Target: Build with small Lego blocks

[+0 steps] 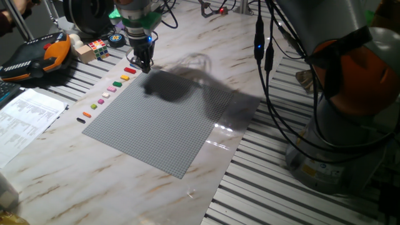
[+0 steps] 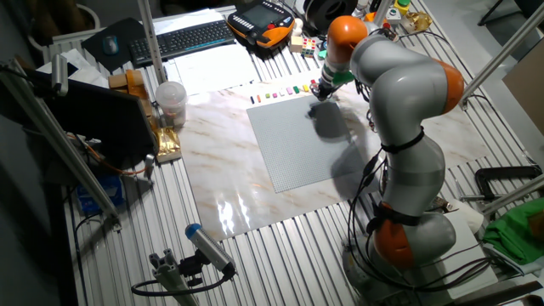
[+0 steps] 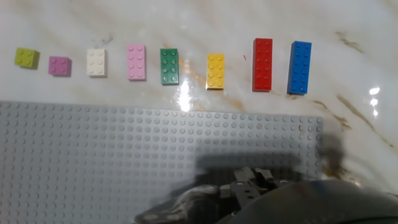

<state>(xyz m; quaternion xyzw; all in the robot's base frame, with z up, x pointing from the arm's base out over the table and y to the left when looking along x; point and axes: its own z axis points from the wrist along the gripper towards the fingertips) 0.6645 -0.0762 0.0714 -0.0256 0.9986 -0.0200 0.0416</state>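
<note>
Several small Lego blocks lie in a row on the marble beside the grey baseplate [image 3: 124, 155]. The hand view shows them as lime [image 3: 27, 58], purple [image 3: 60, 66], white [image 3: 97, 63], pink [image 3: 136, 61], green [image 3: 169, 66], yellow [image 3: 216, 71], red [image 3: 262, 65] and blue [image 3: 299, 68]. In one fixed view the row runs from the red block [image 1: 130, 70] down to a black one [image 1: 80, 120]. My gripper [image 1: 145, 66] hovers low over the baseplate's far corner [image 1: 153, 74], close to the red and blue blocks. Its fingers [image 3: 252, 180] look shut, with nothing held between them.
A multicoloured puzzle cube [image 1: 98, 48], a tape roll [image 1: 117, 39] and an orange-black teach pendant [image 1: 37, 56] sit behind the row. Printed sheets [image 1: 25, 115] lie at the left. Black cables [image 1: 269, 81] hang beside the robot's base [image 1: 350, 137]. A keyboard [image 2: 183, 38] and a cup [image 2: 170, 102] stand farther off.
</note>
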